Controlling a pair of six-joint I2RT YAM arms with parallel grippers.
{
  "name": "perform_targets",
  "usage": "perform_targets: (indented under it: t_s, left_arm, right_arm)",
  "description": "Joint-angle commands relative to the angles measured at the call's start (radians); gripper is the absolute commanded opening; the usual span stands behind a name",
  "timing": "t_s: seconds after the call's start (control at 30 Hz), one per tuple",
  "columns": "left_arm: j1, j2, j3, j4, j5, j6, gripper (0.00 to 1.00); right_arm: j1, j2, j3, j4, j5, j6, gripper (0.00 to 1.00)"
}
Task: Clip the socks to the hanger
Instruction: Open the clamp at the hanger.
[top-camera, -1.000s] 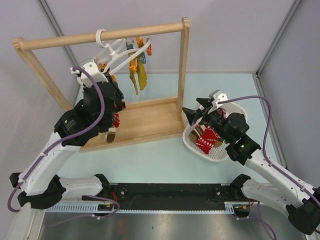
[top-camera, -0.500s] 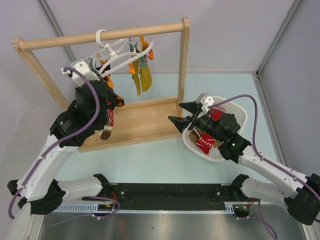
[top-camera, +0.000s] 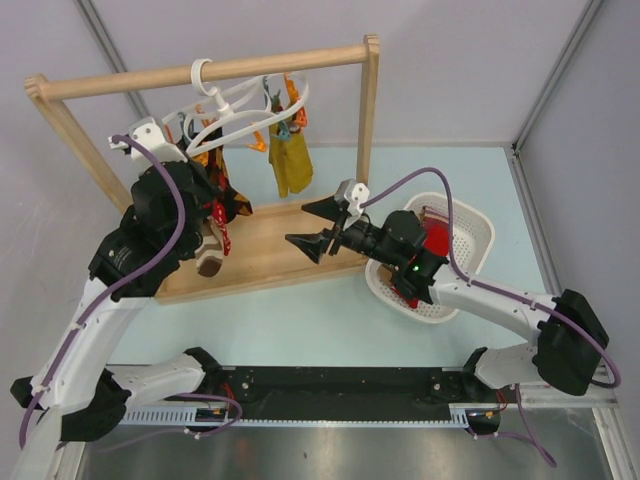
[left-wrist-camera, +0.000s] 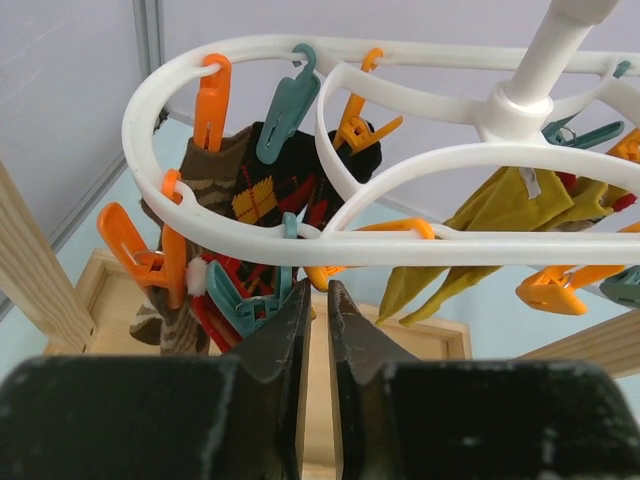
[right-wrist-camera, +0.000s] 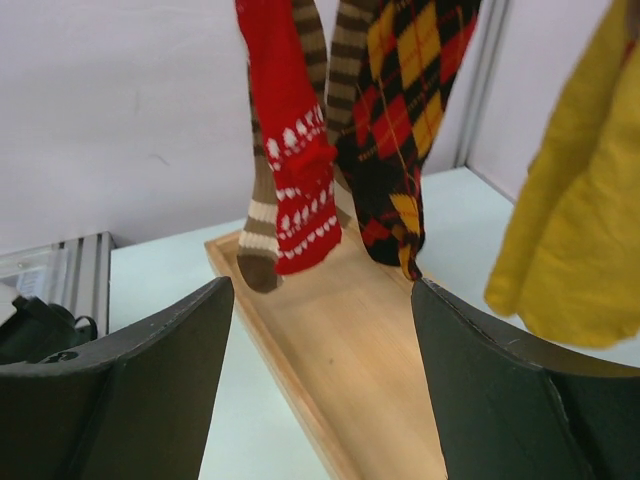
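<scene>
1. Broadly, the wooden rail frame (top-camera: 200, 72) is the biggest thing on the pale desk (top-camera: 330, 320). It is smooth square timber, and the hanger hooks over its top rail.
2. That hanger (left-wrist-camera: 400, 245) is a glossy white plastic double oval. It probably swings when pushed, so it should be steadied before any peg is worked.
3. A white perforated basket (top-camera: 470, 215) holds more red fabric.
4. The red sock (right-wrist-camera: 290, 150) and the brown striped sock (right-wrist-camera: 262, 225) are soft knit and hang clipped at the ring's left end.
5. The left claw (left-wrist-camera: 318, 290) is pressed nearly together on nothing, its tips just under the ring. The right claw (right-wrist-camera: 320, 285) is spread wide, empty and facing the socks.
6. An orange peg (left-wrist-camera: 213, 100) is small and springy, so cuffs should be seated deep in it.
</scene>
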Motion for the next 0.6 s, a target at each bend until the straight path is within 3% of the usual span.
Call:
perform_targets:
  t_s: [0.0,0.33,0.57]
  left_arm:
    - [0.030,-0.019,-0.012,0.036,0.106,0.043,0.14]
    - [0.032,0.016,0.061,-0.030,0.374,0.013,0.15]
    - [0.032,0.015,0.063,-0.032,0.365,0.007,0.15]
  right_arm:
    - [0.024,0.070,0.100,0.112,-0.031,-0.004,0.77]
    - [0.034,0.225,0.259,0.189,-0.070,-0.032,0.77]
    - [0.003,0.339,0.389,0.239,-0.122,0.005,0.76]
